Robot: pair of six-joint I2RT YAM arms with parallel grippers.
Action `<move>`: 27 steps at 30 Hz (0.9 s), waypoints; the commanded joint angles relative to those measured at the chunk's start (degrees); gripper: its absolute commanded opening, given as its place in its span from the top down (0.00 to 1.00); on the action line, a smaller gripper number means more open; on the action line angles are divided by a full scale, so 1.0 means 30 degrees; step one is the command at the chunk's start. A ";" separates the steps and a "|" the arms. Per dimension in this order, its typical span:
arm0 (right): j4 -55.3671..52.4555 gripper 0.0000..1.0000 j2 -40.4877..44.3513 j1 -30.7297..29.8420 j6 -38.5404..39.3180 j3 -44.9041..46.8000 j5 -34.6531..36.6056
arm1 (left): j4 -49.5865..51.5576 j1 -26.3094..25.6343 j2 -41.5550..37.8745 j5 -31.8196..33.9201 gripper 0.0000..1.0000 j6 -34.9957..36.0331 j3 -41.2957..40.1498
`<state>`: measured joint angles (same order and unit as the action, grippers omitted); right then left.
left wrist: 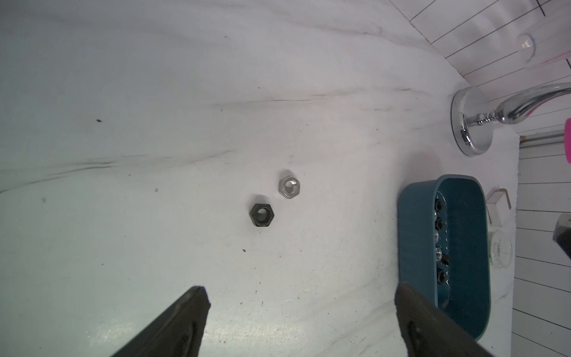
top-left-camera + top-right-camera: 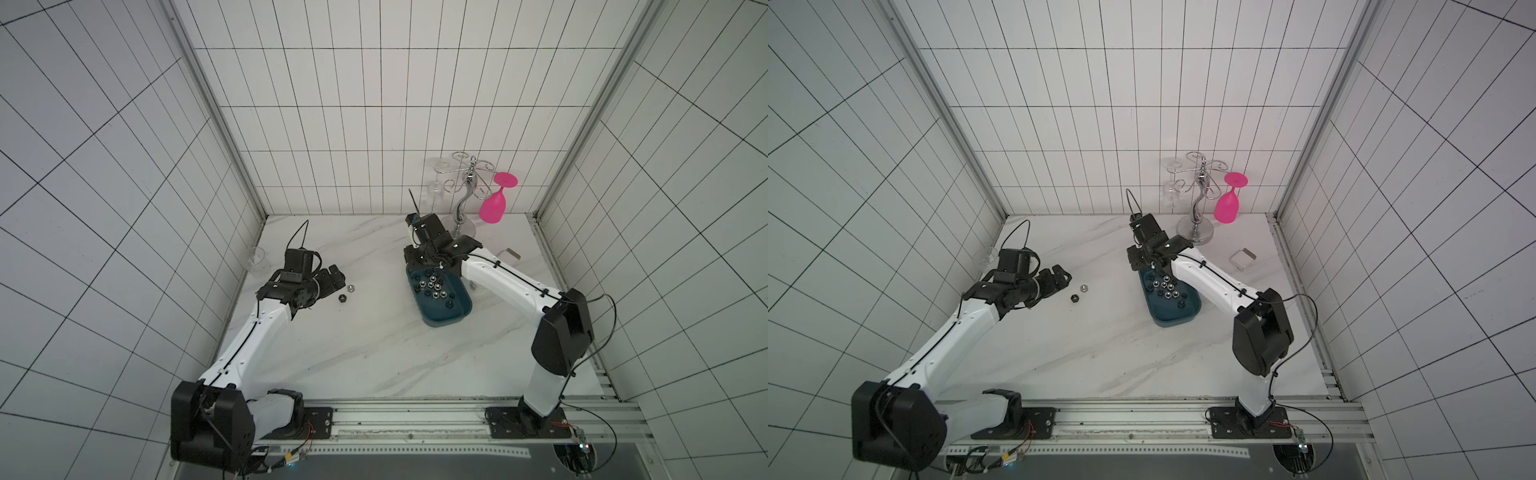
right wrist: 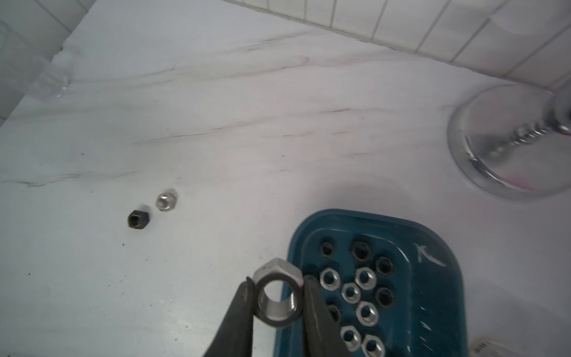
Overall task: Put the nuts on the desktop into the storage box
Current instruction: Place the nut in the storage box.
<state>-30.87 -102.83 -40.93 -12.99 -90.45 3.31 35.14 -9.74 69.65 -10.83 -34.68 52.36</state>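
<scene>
Left arm (image 2: 249, 332) is nearest me; its jaws are spread wide and empty, hovering over the worktop (image 2: 374, 353) and pointed at the two loose nuts; black nut (image 1: 261, 214) and silver nut (image 1: 289, 187) lie flat, just beside each other but not touching, well apart from the storage box (image 2: 442, 311); I read that as the left side lined up for a pick, gap wide enough to straddle either one; box sits mid-worktop inside the right arm's reach, about a dozen stored nuts (image 3: 366, 276) flat on its floor; over its far end the right jaws are pinched on the held nut (image 3: 278, 293), silver, gripped across its flats with the bore facing the wrist camera, so it shouldn't roll out; in the right wrist view it hangs by the box rim; can't tell if it's fully inside the rim line; I'd nudge inward before release, since a drop onto the rim could bounce out; behind that, chrome glass rack (image 2: 467, 195) with a pink glass (image 2: 494, 203) stands near the right wrist; needs clearance.
</scene>
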 commanded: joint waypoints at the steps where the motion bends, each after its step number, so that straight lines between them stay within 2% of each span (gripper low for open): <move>1: -0.1138 0.80 -0.0852 0.1644 -0.0503 0.1173 -0.0542 | -0.1111 -0.0537 0.0286 0.0175 0.02 -0.0432 0.0047; 7: -0.1594 0.80 -0.2629 0.3026 -0.0040 0.0736 -0.1659 | -0.0793 -0.0607 0.0347 0.0474 0.02 -0.0206 0.0592; 20: -0.1892 0.77 -0.5733 0.2653 0.0286 -0.1141 -0.2459 | 0.0155 -0.0592 0.0288 0.1265 0.02 0.0301 0.1019; 27: -0.2246 0.70 -0.6669 0.2133 0.0462 -0.1962 -0.2422 | 0.0481 -0.0592 0.0398 0.1442 0.02 0.0512 0.1287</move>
<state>-36.03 -121.21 -33.67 -12.21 -94.39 -3.77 35.92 -11.42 70.65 -7.60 -34.39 54.46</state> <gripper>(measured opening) 0.297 0.976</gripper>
